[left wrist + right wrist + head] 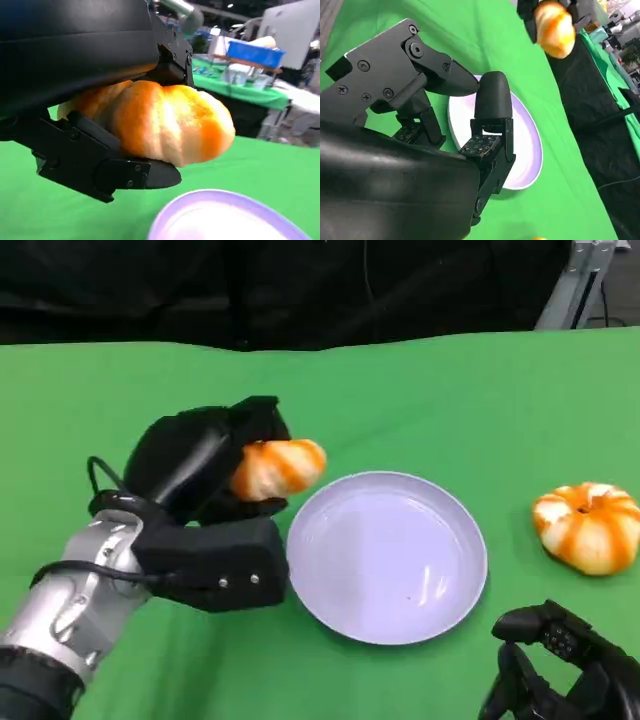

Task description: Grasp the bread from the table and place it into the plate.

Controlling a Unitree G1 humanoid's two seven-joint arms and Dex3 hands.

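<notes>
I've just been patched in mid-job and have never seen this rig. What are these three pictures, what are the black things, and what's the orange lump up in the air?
You are looking at a humanoid robot at a green table. The head view looks down from the robot itself; the other two come from cameras behind each wrist, so they sit at odd angles. The black things are its hands on silver forearms. The left hand holds the orange lump, a bread, lifted just beside the rim of a pale lilac plate; the left wrist view shows that bread close up, gripped between the fingers above the plate. The right hand holds nothing and sits low near the plate. A second, pumpkin-shaped bread lies on the table to the plate's right.
</notes>
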